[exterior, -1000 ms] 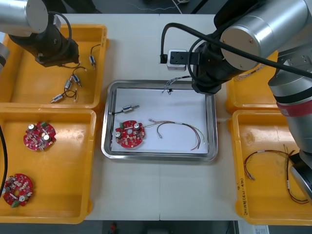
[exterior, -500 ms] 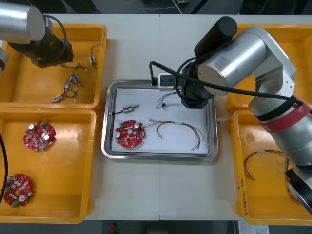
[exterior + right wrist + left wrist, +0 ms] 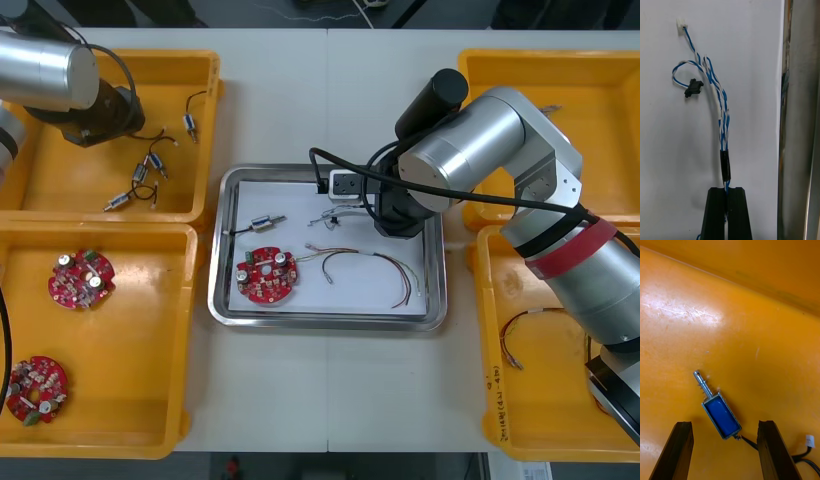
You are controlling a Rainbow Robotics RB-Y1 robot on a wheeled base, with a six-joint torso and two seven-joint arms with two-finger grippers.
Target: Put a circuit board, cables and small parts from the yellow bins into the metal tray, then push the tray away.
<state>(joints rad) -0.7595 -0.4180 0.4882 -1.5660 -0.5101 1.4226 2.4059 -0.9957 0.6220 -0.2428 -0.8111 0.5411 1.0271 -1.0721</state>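
- Nearest the robot nothing has shifted. Two spare circuit boards (image 3: 80, 279) lie in the near left yellow bin (image 3: 100, 448), and loose red and yellow cables (image 3: 520, 335) lie in the near right yellow bin (image 3: 540, 400).
- In the metal tray (image 3: 325, 322) on the worktop, a circuit board (image 3: 266, 273), a small metal part (image 3: 262, 224) and a red and yellow cable (image 3: 370, 265) rest where they did a second ago.
- The change is just beyond them. The right tool (image 3: 727, 189) has carried the blue and white cable (image 3: 720, 112) from over the tray's far rim inward, above the white floor.
- Its fingers are pinched tight on the cable's black-sleeved end. The end with the white plug trails ahead of them, on or just above the floor; I cannot tell which.
- I judge the cable delivered but not yet let go, so opening the fingers is what remains for this item.
- Farthest off, the left tool (image 3: 724, 423) has eased a little outward in the far left yellow bin (image 3: 60, 190). Its fingers are spread wide either side of a blue-sided metal part (image 3: 720, 416) without touching it, which makes that part the likely next pick.
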